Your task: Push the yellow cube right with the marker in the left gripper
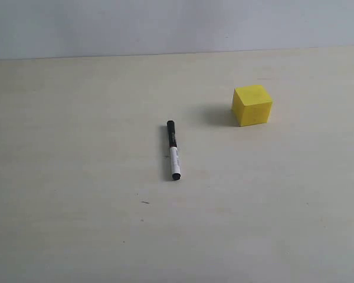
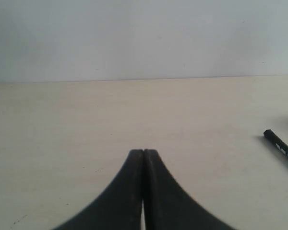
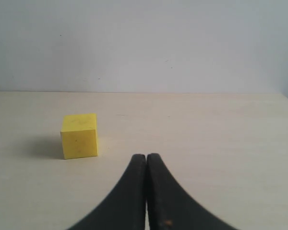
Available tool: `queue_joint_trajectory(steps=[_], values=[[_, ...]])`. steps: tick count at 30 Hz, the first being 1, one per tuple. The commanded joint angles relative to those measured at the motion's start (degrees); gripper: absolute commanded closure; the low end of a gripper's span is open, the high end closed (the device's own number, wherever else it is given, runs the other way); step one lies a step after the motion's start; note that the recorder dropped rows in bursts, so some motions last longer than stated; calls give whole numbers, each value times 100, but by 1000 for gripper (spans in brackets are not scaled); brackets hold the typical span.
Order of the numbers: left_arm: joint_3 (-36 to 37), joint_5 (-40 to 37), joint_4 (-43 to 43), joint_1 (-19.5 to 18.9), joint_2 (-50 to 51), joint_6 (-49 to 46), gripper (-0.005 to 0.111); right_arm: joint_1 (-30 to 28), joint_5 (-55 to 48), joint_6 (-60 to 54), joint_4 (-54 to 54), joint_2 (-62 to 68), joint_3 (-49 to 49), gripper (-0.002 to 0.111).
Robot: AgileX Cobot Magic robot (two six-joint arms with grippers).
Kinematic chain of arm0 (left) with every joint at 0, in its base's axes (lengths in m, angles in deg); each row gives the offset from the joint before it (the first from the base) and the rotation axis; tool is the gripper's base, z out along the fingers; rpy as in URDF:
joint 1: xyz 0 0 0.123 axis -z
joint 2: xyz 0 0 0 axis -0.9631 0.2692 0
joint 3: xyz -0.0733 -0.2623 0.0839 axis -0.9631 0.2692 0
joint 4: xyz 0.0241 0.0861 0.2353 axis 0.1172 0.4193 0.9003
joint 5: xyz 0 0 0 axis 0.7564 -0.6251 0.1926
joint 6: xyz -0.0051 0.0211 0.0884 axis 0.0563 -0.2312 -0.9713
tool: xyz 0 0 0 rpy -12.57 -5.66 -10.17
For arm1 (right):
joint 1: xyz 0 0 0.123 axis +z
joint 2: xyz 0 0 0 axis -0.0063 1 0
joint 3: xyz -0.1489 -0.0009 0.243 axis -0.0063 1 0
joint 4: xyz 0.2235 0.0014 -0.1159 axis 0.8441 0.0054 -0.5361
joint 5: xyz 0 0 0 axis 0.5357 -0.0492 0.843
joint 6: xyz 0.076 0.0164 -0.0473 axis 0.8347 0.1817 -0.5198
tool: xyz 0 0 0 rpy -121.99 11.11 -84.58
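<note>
The marker (image 1: 173, 150) lies flat on the table near the middle of the exterior view, black cap end pointing away, white barrel toward the front. Its cap end also shows at the edge of the left wrist view, marker (image 2: 280, 146). The yellow cube (image 1: 252, 105) sits to the right of and behind the marker, apart from it; the right wrist view shows the yellow cube (image 3: 79, 135) too. My left gripper (image 2: 143, 152) is shut with nothing between its fingers, away from the marker. My right gripper (image 3: 146, 156) is shut and empty, short of the cube. Neither gripper appears in the exterior view.
The beige table (image 1: 76, 177) runs back to a pale wall (image 1: 165, 23). A small dark speck (image 1: 145, 202) marks the surface in front of the marker.
</note>
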Motion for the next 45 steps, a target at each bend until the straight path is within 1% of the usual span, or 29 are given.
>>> queue_joint_trajectory(steps=[1, 9, 19, 45], values=[[23, 149, 24, -22, -22, 61, 107, -17, 44, 9, -4, -34, 24, 108], [23, 163, 24, -22, -22, 24, 107, -17, 44, 9, -4, -34, 24, 108], [23, -91, 24, -22, -22, 14, 107, -17, 44, 9, -4, -34, 24, 108], [23, -102, 24, -22, -22, 2, 107, -17, 34, 11, -4, -34, 24, 108]])
